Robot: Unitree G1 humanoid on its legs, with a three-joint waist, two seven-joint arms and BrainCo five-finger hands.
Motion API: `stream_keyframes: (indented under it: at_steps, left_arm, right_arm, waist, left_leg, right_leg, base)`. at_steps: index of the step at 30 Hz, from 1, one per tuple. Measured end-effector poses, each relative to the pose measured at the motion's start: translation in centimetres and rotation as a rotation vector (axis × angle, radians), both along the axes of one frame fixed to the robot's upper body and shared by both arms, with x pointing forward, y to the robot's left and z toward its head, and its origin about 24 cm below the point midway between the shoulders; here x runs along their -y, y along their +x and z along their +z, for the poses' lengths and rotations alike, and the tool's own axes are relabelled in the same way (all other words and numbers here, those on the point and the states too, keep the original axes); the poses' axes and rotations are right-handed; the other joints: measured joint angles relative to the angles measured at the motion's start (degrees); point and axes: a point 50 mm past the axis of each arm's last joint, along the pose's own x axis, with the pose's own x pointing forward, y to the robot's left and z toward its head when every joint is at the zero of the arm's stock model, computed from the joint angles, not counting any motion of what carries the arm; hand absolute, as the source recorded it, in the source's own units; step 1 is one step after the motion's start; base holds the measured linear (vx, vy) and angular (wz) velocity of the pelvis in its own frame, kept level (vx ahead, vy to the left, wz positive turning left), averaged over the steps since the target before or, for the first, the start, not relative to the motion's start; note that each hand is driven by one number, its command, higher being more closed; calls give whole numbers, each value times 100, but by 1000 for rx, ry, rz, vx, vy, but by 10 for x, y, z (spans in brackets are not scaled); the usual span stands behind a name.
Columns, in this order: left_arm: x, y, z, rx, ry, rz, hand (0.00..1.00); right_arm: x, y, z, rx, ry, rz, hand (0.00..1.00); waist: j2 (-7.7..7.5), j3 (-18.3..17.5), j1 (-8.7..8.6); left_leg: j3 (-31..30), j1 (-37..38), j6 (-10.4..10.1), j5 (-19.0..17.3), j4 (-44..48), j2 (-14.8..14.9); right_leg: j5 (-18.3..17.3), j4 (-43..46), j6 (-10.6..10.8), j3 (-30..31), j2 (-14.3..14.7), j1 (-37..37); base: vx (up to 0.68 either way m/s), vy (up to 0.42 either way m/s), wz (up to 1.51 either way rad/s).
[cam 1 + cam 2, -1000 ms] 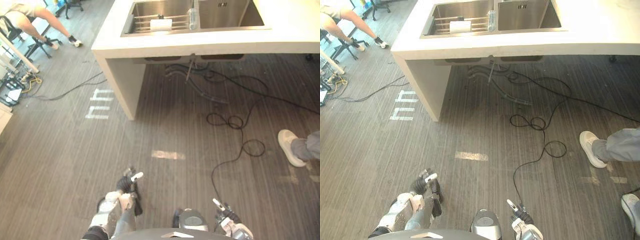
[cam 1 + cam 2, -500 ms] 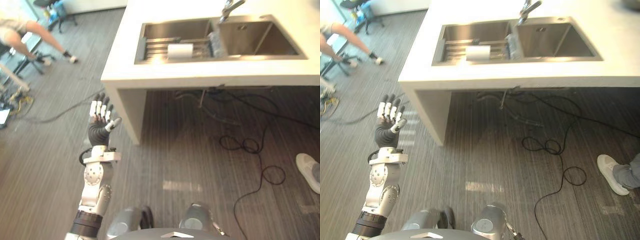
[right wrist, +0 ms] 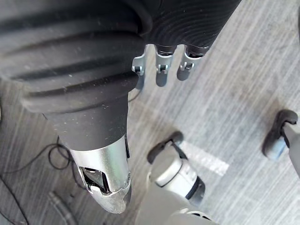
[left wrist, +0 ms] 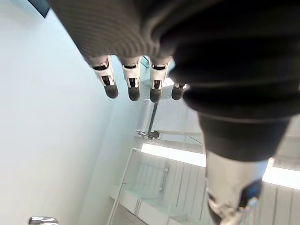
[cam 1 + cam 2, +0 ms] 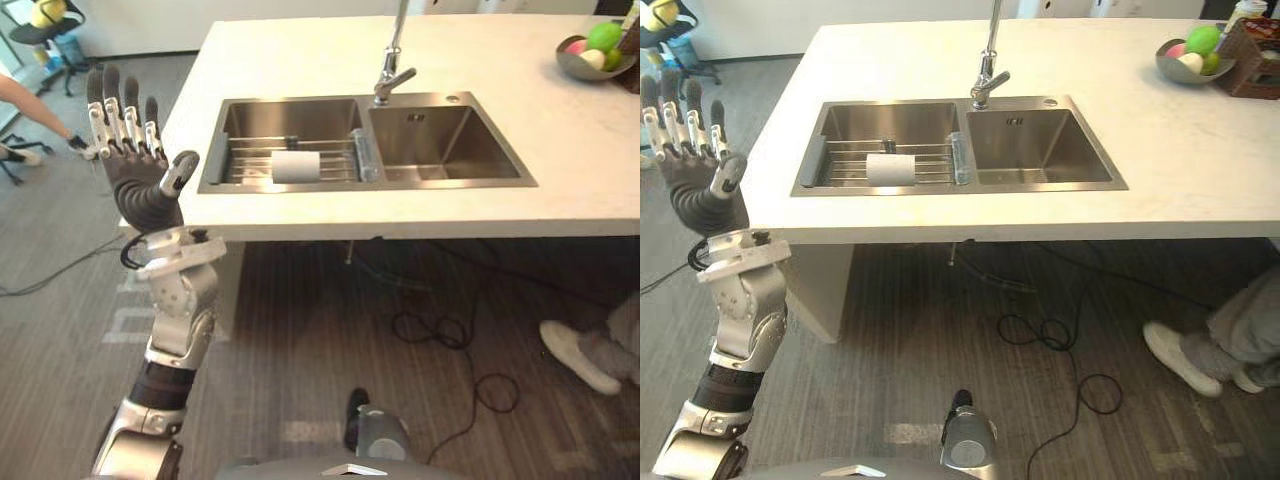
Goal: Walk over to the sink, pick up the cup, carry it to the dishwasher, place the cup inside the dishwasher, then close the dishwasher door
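1. You had the robot still short of the sink (image 5: 370, 187), with open floor before the counter (image 5: 300, 60) edge. I judged the walk-over about done.
2. The cup (image 5: 296, 166) lay on its side on the rack (image 5: 245, 160) in the left basin, and neither hand touched it.
3. Your left hand (image 5: 140, 185) was raised beside the counter's corner, fingers straight and spread, empty, well apart from the cup.
4. Your right hand (image 3: 160, 69) hung low over the floor (image 3: 243, 70), fingers relaxed and empty.
5. Left to do, by my read: finish the walk-over, grasp, carry, load the dishwasher, shut the door.
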Motion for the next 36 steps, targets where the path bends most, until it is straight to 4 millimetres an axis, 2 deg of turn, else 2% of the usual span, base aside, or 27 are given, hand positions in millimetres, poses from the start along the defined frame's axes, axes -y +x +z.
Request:
stream_keyframes:
  at_steps: [1,2,3,4,5,6,7,9,10,11,12,13,15,17,19,21,23,27,31,32,36]
  left_arm:
    - [1,0,-1,-7,-5,7,0]
    - [0,0,-1,-16,-14,19,0]
    - [0,1,-1,-20,-17,25,0]
    - [3,3,-4,-49,-5,6,0]
    - [6,4,-6,-58,2,-12,0]
    - [10,4,-6,-60,25,-36,0]
    - [12,3,-3,-42,58,-63,0]
    - [13,-1,-1,-23,76,-84,0]
    - [13,-8,0,-5,82,-98,0]
    - [13,-10,-1,-3,82,-114,0]
    - [10,-10,-3,-16,87,-122,0]
    - [1,-10,-9,-43,78,-108,0]
    - [-29,-13,-19,-85,16,-53,0]
    - [-42,-17,-24,-98,-7,-36,0]
    - [-44,-19,-29,-115,-7,-61,0]
    - [-39,-21,-27,-107,11,-113,0]
    - [-35,-24,-25,-94,19,-151,0]
    - [-22,-22,-28,-116,30,-238,0]
    - [-17,-22,-28,-106,44,-271,0]
    - [-10,-21,-27,-102,54,-294,0]
    - [4,-17,-22,-91,95,-338,0]
  right_arm:
    - [-1,-2,0,-9,4,15,0]
    - [-4,-8,-1,-22,15,48,0]
    - [-3,-9,0,-20,15,48,0]
    - [-2,-11,0,-21,12,44,0]
    - [-1,-12,1,-21,12,46,0]
    - [0,-15,2,-23,11,47,0]
    - [1,-15,2,-26,20,50,0]
    - [2,-11,3,-29,28,85,0]
    - [4,-6,3,-20,21,120,0]
    - [7,-4,4,-23,16,138,0]
    - [14,-5,7,-31,6,133,0]
    - [19,-4,8,-34,-3,131,0]
    - [20,0,9,-44,3,177,0]
    - [10,-1,6,-64,37,197,0]
    - [-7,-3,1,-82,86,175,0]
    - [-24,-3,-3,-89,131,129,0]
    - [-23,-4,-3,-94,117,98,0]
    - [-18,-5,-2,-86,103,64,0]
    - [-18,-12,-3,-109,114,59,0]
    - [-18,-13,-3,-110,111,57,0]
    - [-10,-14,-1,-113,90,73,0]
  waist:
    - [61,20,-11]
    - [-5,-16,-23]
    - [9,9,-41]
    - [28,95,-109]
    - [-10,156,-121]
    - [-5,176,-121]
    - [-75,220,-140]
    - [-87,232,-34]
    - [-53,237,60]
    - [-9,251,99]
    - [64,252,184]
    - [193,220,286]
    - [158,255,287]
    - [127,237,315]
    - [73,194,290]
    - [42,116,208]
    - [66,100,168]
    - [16,28,152]
    - [120,-114,152]
    - [155,-144,141]
    - [231,-240,134]
  left_leg:
    - [34,4,42,-22,1,24]
    - [41,68,58,-26,59,23]
    - [44,11,10,15,324,43]
    - [135,-568,274,403,1523,148]
    - [159,-772,319,405,1859,154]
    - [338,-972,179,185,1884,104]
    - [555,-1238,195,189,1321,-158]
    - [568,-1426,124,596,303,-382]
    - [498,-1576,-34,1015,-553,-408]
    - [371,-1666,-153,1219,-897,-408]
    - [232,-1765,-220,1321,-923,-342]
    - [176,-1742,-238,1608,-684,-336]
    - [188,-1750,-151,1792,-32,-415]
    - [208,-1748,18,1910,197,-583]
    - [309,-1747,115,1753,254,-733]
    - [410,-1709,203,1923,-90,-887]
    - [412,-1631,205,2078,-342,-934]
    - [426,-1239,143,2304,-911,-937]
    - [461,-973,-33,2662,-1556,-771]
    - [478,-900,-76,2758,-1678,-719]
    - [499,-899,-87,2807,-1766,-634]
  right_leg:
    - [-153,269,-15,87,0,-87]
    - [-757,831,-110,121,31,-112]
    - [-908,847,-168,155,36,-71]
    - [-988,707,-182,29,-64,202]
    - [-982,549,-199,3,-119,369]
    - [-966,327,-234,-19,-154,629]
    - [-962,24,-238,-88,-263,1026]
    - [-976,-174,-213,-147,-342,1304]
    - [-1013,-240,-154,-113,-327,1423]
    - [-1083,-207,-48,-81,-281,1486]
    - [-1196,-49,86,76,-234,1500]
    - [-1329,195,243,327,-203,1467]
    - [-1529,491,565,879,-340,1386]
    - [-1729,681,711,1160,-477,1278]
    - [-1855,634,736,1330,-573,1277]
    - [-1781,361,742,1314,-676,1330]
    - [-1600,-65,816,1143,-662,1573]
    - [-1429,-657,765,810,-556,2071]
    - [-1260,-1075,647,675,-330,2227]
    - [-1190,-1204,615,663,-249,2290]
    - [-1101,-1335,568,650,-149,2294]
  base:
    - [77,-63,-1]
    - [93,-62,11]
    - [158,-91,42]
    - [155,-41,51]
    - [153,-12,67]
    - [182,32,75]
    - [182,27,67]
    - [180,34,25]
    - [183,62,-10]
    - [192,99,-36]
    - [263,155,-68]
    - [314,216,-107]
    - [312,252,-103]
    - [243,213,-58]
    - [259,134,-17]
    - [282,37,18]
    - [236,-13,22]
    - [159,-91,21]
    - [40,-102,-5]
    - [-19,-89,-6]
    - [-54,-24,-3]
